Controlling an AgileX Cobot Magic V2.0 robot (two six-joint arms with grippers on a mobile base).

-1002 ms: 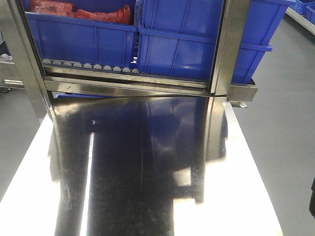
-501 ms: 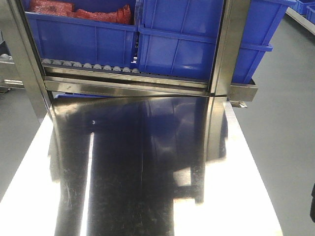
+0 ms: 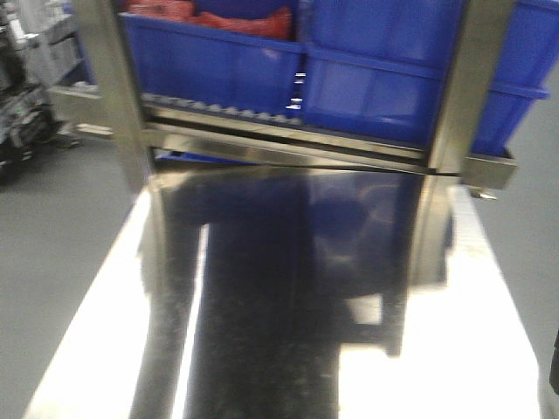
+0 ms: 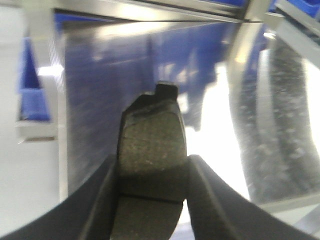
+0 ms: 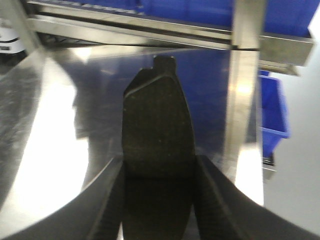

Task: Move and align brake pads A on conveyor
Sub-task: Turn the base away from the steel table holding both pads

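The left gripper (image 4: 152,165) is seen clamped on a brake pad (image 4: 150,130), which is pinched across its width between the dark fingers (image 4: 100,200), with its end tab pointing away from the wrist. Ahead of it and below, the shiny tabletop (image 4: 90,100) is spread out. The right gripper (image 5: 158,165) is likewise closed on a second brake pad (image 5: 157,115), tab forward. A steel post (image 5: 245,75) is seen ahead to its right, and blue bins (image 5: 200,9) are stacked beyond.
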